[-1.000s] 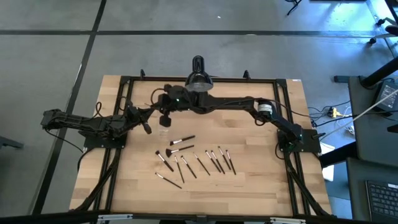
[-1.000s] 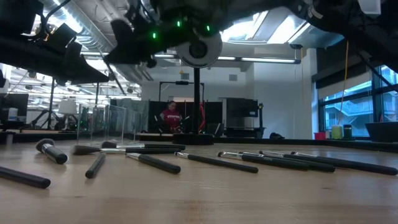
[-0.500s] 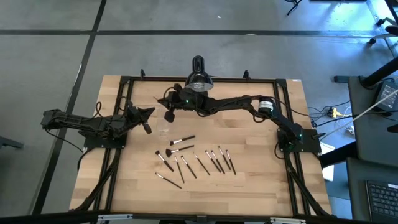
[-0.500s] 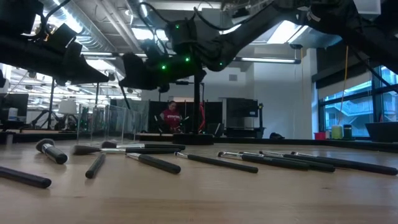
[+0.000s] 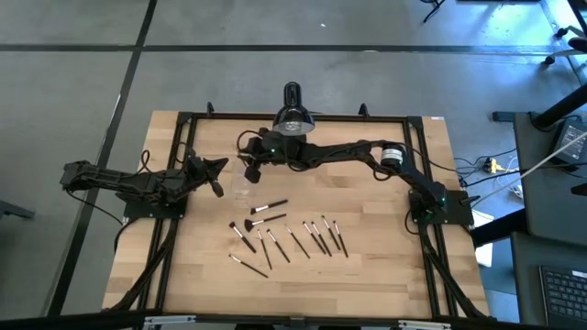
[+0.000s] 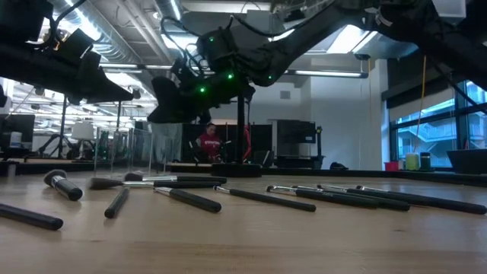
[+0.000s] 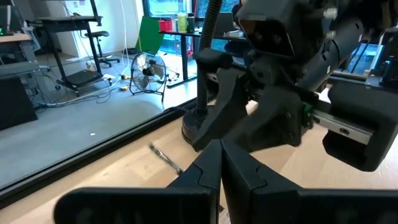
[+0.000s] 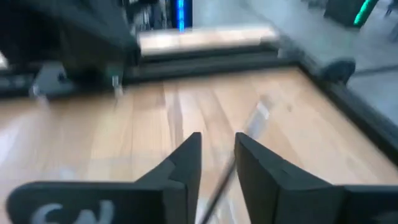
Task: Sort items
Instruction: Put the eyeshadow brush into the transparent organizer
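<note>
About a dozen thin makeup brushes [image 5: 284, 234] lie flat on the wooden table, toward its near side; in the low view the brushes [image 6: 190, 199] lie in a row. One more brush [image 7: 165, 158] is at my right gripper. My right gripper [image 5: 249, 168] hangs past the small clear cup [image 5: 240, 191], on its far side, with its fingers a little apart [image 8: 217, 146]. A thin stick with a pale tip [image 8: 261, 112] runs in line with the gap. My left gripper [image 5: 217, 183] waits left of the cup, shut [image 7: 219, 144]. My right gripper has a thin brush handle [image 8: 217, 180] showing in the gap between its fingers, narrower than the gap. The view is blurred, and I cannot tell whether either finger touches it.
A black desk lamp [image 5: 292, 117] stands at the table's far edge, its base [image 7: 196, 127] close behind the right arm [image 7: 280, 93]. A black frame rail [image 5: 183, 165] runs round the table. Bare wood lies between the cup and the brush row.
My right gripper has moved down, and its fingers have tipped down toward the left. The brushes on the table have stayed put.
</note>
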Available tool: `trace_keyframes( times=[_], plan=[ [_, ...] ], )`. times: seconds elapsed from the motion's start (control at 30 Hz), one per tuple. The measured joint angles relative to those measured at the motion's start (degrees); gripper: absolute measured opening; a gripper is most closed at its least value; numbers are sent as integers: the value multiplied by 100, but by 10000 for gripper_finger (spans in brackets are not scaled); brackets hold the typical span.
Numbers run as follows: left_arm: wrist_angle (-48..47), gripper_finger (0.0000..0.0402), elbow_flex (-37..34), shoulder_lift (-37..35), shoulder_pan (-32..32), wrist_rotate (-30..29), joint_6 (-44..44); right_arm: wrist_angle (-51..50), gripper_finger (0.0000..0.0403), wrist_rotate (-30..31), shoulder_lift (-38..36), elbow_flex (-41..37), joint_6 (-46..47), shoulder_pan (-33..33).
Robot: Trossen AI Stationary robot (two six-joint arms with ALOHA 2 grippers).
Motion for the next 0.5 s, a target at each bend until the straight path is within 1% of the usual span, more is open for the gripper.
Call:
trace_keyframes(
  times=[0.13, 0.3, 0.43, 0.5],
  plan=[
    [-12, 6, -2, 0, 0, 2, 0, -1060, 113, -5, -381, -2, -278, 30],
    [-42, 6, 0, 0, 0, -2, 39, -2842, 113, -269, -1297, 11, -682, 270],
    [-42, 6, 0, 2, 0, -10, 83, -4175, 102, -277, -1832, 7, -660, 606],
    [-38, 6, 0, 0, 0, -67, 87, -4844, 96, -207, -2007, 7, -458, 775]
  ],
)
